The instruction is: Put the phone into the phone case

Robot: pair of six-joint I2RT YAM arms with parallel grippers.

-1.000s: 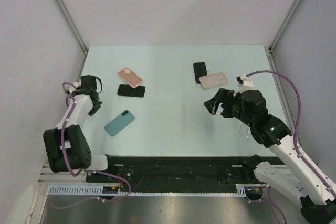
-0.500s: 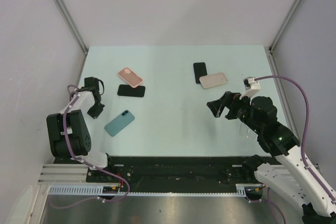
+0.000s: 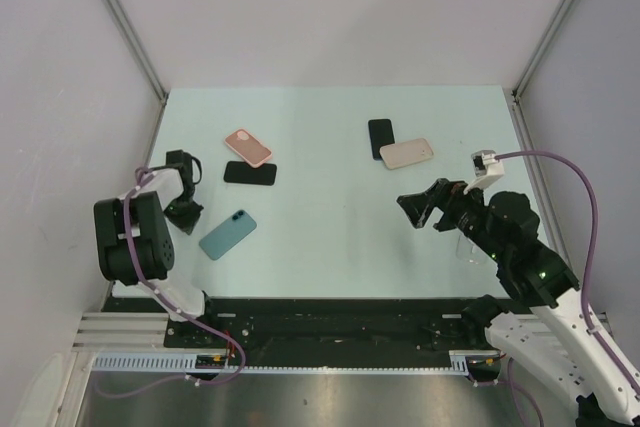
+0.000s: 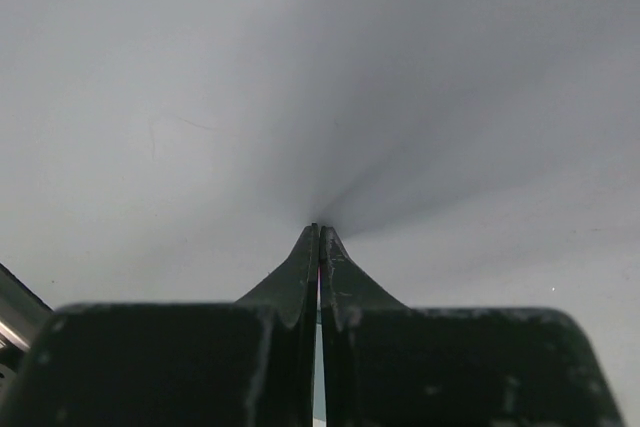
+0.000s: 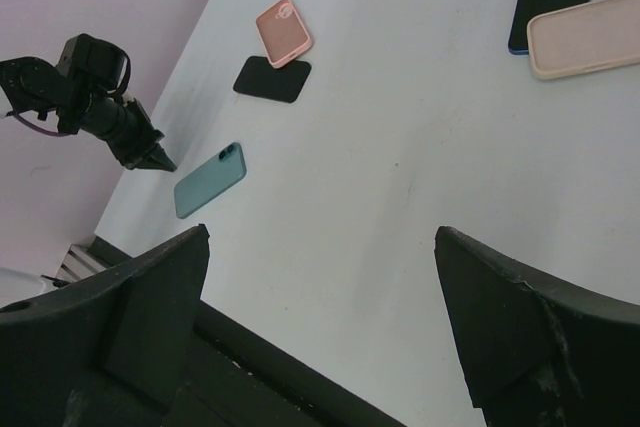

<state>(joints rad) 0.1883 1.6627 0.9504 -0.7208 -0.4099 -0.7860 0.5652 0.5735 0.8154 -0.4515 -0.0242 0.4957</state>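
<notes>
surface: pale green table point(image 3: 330, 247) | room: grey walls point(image 3: 330, 17) | left gripper point(image 3: 186, 215) closed, empty | right gripper point(image 3: 420, 209) wide open

Bright even light, soft shadows, hazy grey shadow fanning from left claw point(image 4: 319, 233)

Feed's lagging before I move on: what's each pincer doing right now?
Left pincer: closed, holding nothing.
Right pincer: open, empty.

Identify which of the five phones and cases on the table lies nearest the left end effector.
The teal one, just beside the left end effector; the pink case, beige case and two black phones lie farther back.
</notes>
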